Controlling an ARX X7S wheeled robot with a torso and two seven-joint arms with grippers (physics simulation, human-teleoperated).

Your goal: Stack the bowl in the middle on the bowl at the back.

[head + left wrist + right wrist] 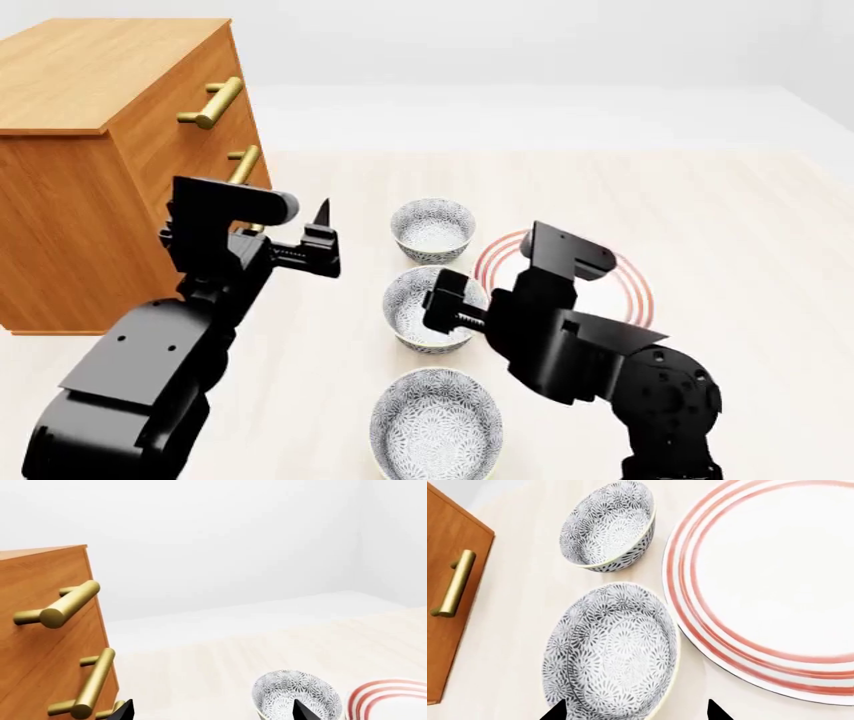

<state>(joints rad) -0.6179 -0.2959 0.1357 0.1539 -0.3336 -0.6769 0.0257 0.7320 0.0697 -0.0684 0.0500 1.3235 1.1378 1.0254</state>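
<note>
While the right claw (446,302) hangs low over the bowl in the middle (429,308), this looks like the approach-to-grasp step: in the right wrist view its two dark fingertips (556,713) straddle the near rim of that bowl, one tip over the inside, the other outside toward the red-ringed plate (774,580), jaws spread wide, nothing held, no contact that I can confirm. Middle bowl sits on the counter (721,200) in a row of three look-alikes: bowl at the back (434,228) just beyond it, front bowl (437,420) nearest the robot, plate just beside the middle and back bowls on the right. Nothing lifted or stacked yet. Next move, as I judge it: lower a little, pinch the rim wall, lift clear, carry back over the rear bowl, centre it, set down so it nests. Risk: thin rim grip could tilt the bowl, and the plate edge is close to the outer finger. Left claw (322,238) is raised off to the left near the wooden drawer cabinet (94,150) with brass handles (211,104); left wrist view shows two tips well apart with nothing between, so spread and empty, the back bowl visible past one of them. Contents: all three bowls empty, patterned insides showing; plate bare; cabinet drawers closed, contents not visible.
</note>
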